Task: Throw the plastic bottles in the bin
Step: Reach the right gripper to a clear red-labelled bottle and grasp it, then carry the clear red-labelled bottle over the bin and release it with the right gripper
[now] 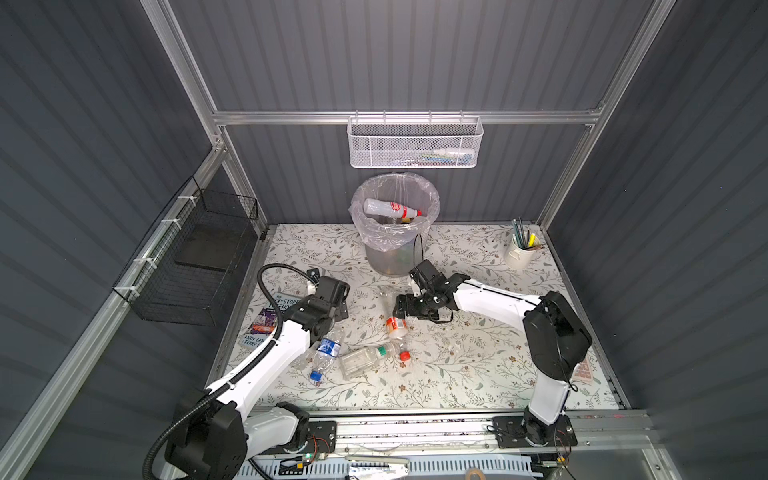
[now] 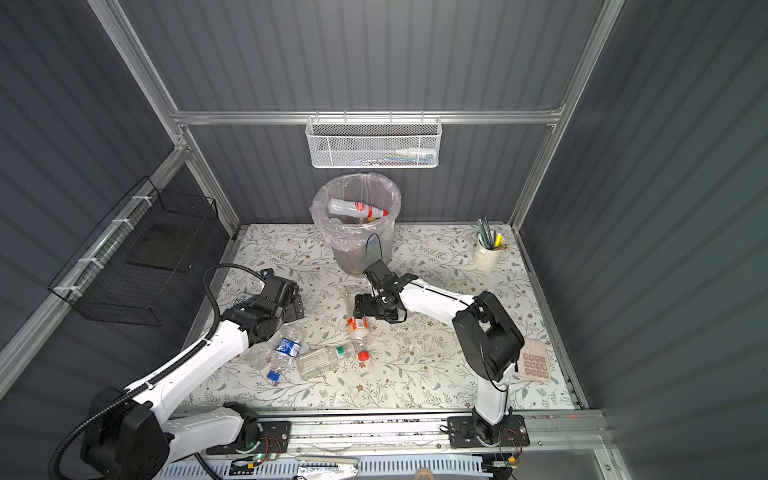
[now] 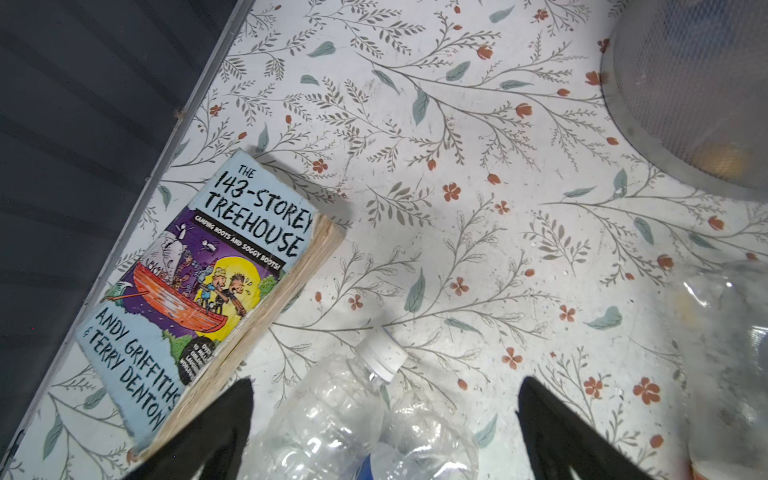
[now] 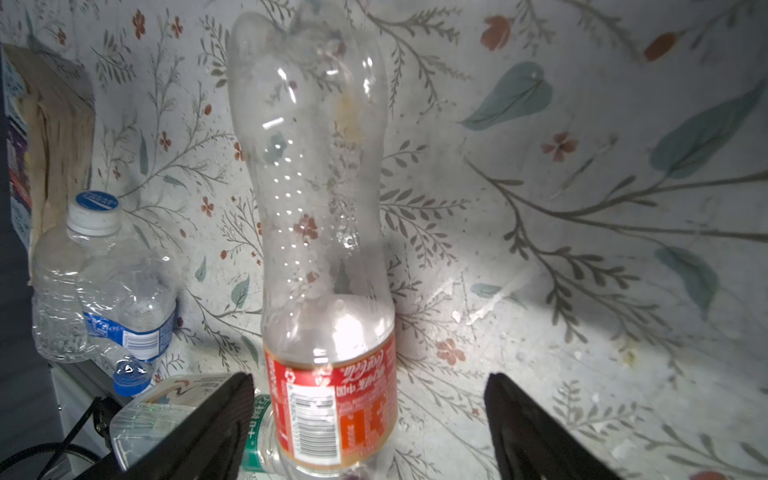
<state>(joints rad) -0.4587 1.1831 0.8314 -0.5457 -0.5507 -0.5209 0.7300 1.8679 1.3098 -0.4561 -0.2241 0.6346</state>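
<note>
Red-labelled clear bottle [image 4: 328, 291] lies on the desk [image 4: 582, 291] between the parted jaws of the right end effector [image 4: 369, 376], ungripped; left end effector [image 3: 385, 379] fully parted, empty.

Cuts off the red-labelled bottle [image 4: 328, 249] past its label — right wrist view. Blurs and crops the bin [image 3: 685, 83] — left wrist view. Hides much of the book [image 1: 259, 326] under the left arm [image 1: 282, 353].

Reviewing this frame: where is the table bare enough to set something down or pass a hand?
Bare: the back strip between the bin and the pen cup, and the front strip between the lying bottles and the rail. Crowded: centre-left, where the bottles cluster near the book.
</note>
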